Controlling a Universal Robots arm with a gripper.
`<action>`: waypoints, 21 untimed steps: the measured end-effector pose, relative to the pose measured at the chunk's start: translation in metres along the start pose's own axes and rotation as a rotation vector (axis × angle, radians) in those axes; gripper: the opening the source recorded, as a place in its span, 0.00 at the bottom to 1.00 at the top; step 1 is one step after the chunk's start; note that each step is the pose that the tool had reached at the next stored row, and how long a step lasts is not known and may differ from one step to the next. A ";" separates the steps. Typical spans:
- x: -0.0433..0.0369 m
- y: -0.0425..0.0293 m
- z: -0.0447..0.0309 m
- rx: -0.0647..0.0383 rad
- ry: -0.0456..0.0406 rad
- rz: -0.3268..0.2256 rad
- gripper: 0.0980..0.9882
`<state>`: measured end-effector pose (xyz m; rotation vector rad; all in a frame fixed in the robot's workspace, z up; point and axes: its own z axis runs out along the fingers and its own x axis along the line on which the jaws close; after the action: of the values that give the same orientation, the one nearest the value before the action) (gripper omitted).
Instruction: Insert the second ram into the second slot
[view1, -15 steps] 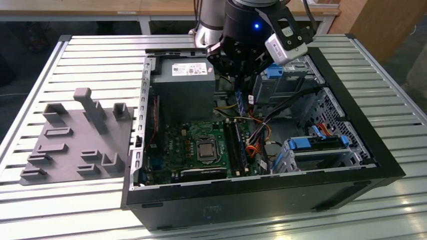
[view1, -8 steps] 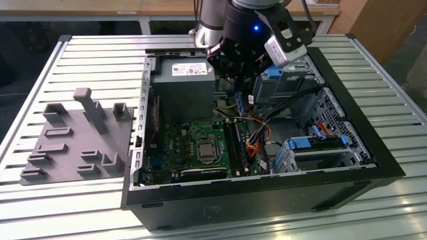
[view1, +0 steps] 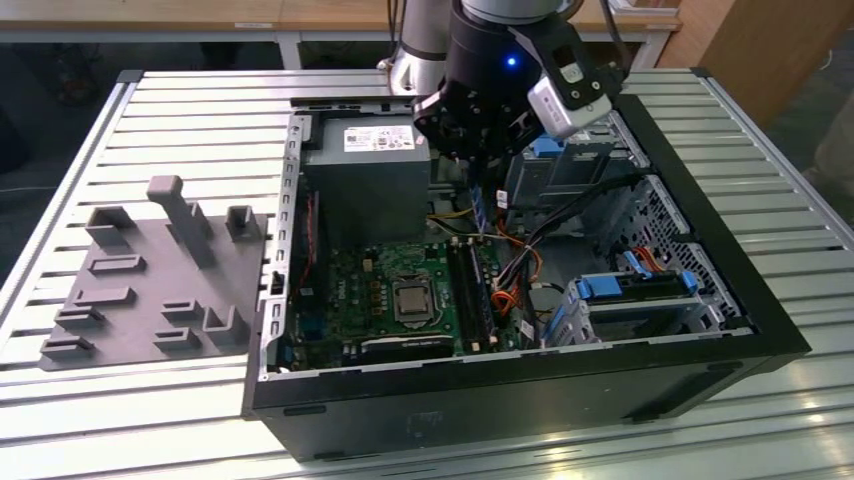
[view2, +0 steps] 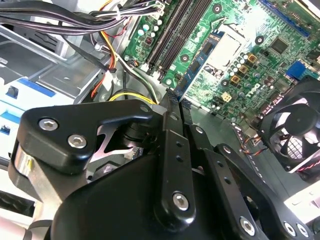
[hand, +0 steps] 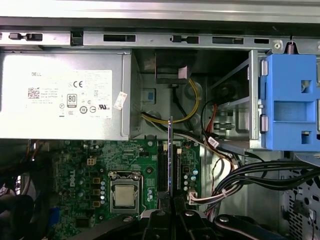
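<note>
First wrist view tells most of the story here: the gripper (hand: 171, 202) is pinched tight on the second ram (hand: 171, 150), which you see edge-on as a thin line running straight out from the fingertips. Right under it are the memory slots (hand: 163, 167), dark strips on the motherboard (hand: 85, 165) beside the CPU socket (hand: 123, 192). The stick's long axis runs the same way as those strips, so it's parallel to where it has to go. What matters is that the slots lie below the stick, deeper in the case, and the stick isn't touching the board; it hangs in the air over them. Sideways it looks lined up with the slot bank, sitting about between the two dark strips, but I honestly can't tell which exact slot it's over, or whether the neighbouring slot has a stick in it. Second wrist view shows the flat blue face of the ram poking out past the fingertips toward the slots, and it looks like there's a gap between its far end and the board. Exterior view has the arm hanging over the open computer case (view1: 534, 400), with the gripper up near the power supply (view1: 360, 195) end, so my guess is the stick isn't seated yet.
</note>
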<state>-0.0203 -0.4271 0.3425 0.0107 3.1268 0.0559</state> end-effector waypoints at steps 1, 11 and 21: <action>0.0000 0.0000 0.0004 0.000 0.0000 0.000 0.04; 0.0001 -0.0002 0.0038 0.000 0.0000 0.000 0.04; 0.0001 -0.0006 0.0073 0.000 0.0000 0.000 0.04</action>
<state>-0.0203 -0.4274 0.3352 0.0107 3.1268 0.0561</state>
